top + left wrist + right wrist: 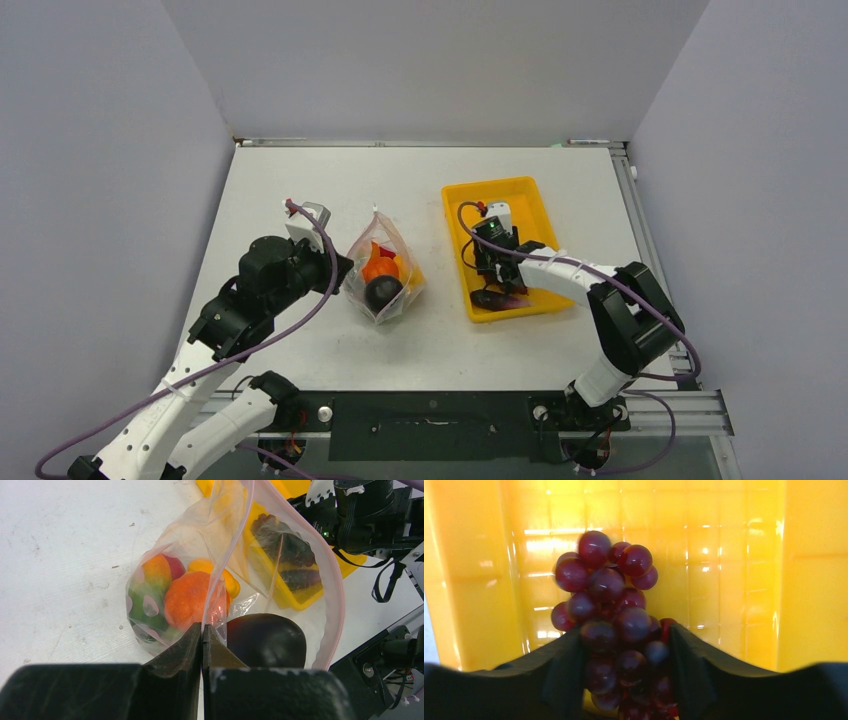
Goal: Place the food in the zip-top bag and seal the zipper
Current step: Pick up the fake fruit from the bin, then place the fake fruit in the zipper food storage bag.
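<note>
Left fingers (pixel 172 650) pinch clear plastic bag (pixel 200 535) rim; right fingers (pixel 559 667) clasp dark red grape cluster (pixel 609 585). Risk: knobbly cluster slips on lifting.

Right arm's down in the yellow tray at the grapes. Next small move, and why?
Probably lift straight up. The right hand has a finger on each side of the grapes, apparently touching them, low in the tray. The left hand pinches the bag edge, mouth open, so clearing the tray wall comes first.
</note>
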Motion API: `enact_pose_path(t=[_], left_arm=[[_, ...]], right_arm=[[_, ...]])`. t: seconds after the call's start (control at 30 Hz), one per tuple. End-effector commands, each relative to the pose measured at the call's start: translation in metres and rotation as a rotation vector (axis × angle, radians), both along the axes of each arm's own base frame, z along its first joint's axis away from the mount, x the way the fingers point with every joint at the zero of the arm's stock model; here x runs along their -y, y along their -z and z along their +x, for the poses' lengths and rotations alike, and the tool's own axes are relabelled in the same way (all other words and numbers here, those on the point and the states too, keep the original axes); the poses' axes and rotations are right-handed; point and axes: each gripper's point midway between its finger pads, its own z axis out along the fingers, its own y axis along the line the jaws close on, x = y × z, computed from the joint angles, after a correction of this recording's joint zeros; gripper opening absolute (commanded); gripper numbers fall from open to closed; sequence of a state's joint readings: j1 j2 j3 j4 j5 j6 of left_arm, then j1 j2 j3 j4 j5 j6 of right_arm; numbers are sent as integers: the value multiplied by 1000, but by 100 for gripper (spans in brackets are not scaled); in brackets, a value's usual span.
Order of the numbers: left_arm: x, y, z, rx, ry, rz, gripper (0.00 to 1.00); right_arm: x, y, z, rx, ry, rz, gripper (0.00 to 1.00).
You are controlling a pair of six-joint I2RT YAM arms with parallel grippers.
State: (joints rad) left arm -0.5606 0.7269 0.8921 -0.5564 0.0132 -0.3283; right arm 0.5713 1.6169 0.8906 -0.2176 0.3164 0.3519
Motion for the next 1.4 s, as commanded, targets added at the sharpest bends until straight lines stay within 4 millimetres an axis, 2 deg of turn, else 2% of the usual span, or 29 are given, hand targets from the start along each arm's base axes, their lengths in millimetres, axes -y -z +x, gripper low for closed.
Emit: enact_pose_path(t=[0.0, 0.13, 0.37, 0.6, 0.77, 1.07, 1.2, 1.37], left_arm=[[1, -12, 4, 41, 1, -20, 0], [1, -12, 4, 41, -1, -18, 0], [0, -11, 5, 40, -8, -12, 0], [0, -11, 5, 39, -9, -12, 0], [0, -10, 5, 38, -7, -12, 0], [0, -11, 5, 40, -4, -15, 0], [0, -12, 4, 42, -2, -17, 0], [0, -12, 5, 41, -5, -18, 0]], right_arm=[[18, 8, 2, -28, 55, -60, 27], [23, -6, 16, 11, 75, -80, 6], [30, -41, 37, 97, 108, -97, 5], [28, -75, 44, 177, 113, -55, 5], [24, -104, 41, 237, 112, 15, 5], [8, -174, 31, 379, 68, 175, 5], [-6, -212, 23, 463, 23, 250, 5], [-36, -260, 5, 532, -75, 330, 5]])
